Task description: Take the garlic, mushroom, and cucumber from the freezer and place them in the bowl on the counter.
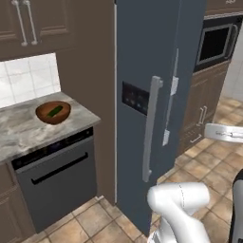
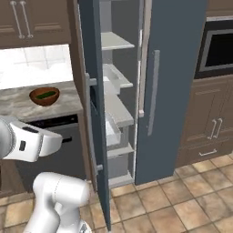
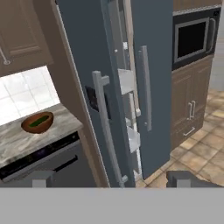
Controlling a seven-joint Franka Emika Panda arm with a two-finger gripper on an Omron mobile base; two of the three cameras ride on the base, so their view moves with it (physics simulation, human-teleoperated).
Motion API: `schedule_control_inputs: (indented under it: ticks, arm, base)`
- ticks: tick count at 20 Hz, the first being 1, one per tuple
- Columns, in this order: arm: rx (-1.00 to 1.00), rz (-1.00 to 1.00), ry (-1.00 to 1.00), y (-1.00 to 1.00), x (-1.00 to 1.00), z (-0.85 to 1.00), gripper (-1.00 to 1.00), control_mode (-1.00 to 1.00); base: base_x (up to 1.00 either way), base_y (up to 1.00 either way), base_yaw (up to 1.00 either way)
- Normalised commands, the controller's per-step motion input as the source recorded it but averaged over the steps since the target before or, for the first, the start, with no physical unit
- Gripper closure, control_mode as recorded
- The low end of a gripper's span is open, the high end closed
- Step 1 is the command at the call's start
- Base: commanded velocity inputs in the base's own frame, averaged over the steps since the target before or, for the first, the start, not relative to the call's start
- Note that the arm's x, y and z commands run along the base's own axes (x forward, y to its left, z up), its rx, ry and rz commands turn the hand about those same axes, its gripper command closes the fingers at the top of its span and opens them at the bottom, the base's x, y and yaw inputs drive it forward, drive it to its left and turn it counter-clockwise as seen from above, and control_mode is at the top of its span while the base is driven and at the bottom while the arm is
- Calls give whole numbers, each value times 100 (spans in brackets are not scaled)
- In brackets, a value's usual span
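Note:
The slate-blue freezer stands right of the counter, its left door swung open on light grey shelves and white door bins. The reddish-brown bowl sits on the counter with the dark green cucumber lying inside it. Both also appear in the right base view, bowl and cucumber, and in the hand view, bowl and cucumber. My gripper is open and holds nothing, some way back from the freezer, facing its door handle. The garlic and the mushroom are hidden.
A dark dishwasher sits under the counter. Brown wooden cabinets hang above it. A built-in microwave and more cabinets stand right of the freezer. Tan floor tiles spread in front.

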Motion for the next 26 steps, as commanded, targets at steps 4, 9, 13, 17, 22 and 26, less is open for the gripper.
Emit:
schedule_control_inputs:
  ticks: [4, 9, 13, 17, 22, 26]
  arm:
    - [0, 0, 0, 0, 0, 0, -100, 100]
    - [0, 0, 0, 0, 0, 0, -100, 100]
    - [0, 0, 0, 0, 0, 0, -100, 100]
    - [0, 0, 0, 0, 0, 0, -100, 100]
    - [0, 0, 0, 0, 0, 0, -100, 100]
    - [0, 0, 0, 0, 0, 0, -100, 100]
  base:
    - [1, -100, 6]
    - [16, -95, 11]
    - [55, -62, 20]
    - [43, -53, 27]
    - [30, -25, 30]
    - [29, 0, 31]
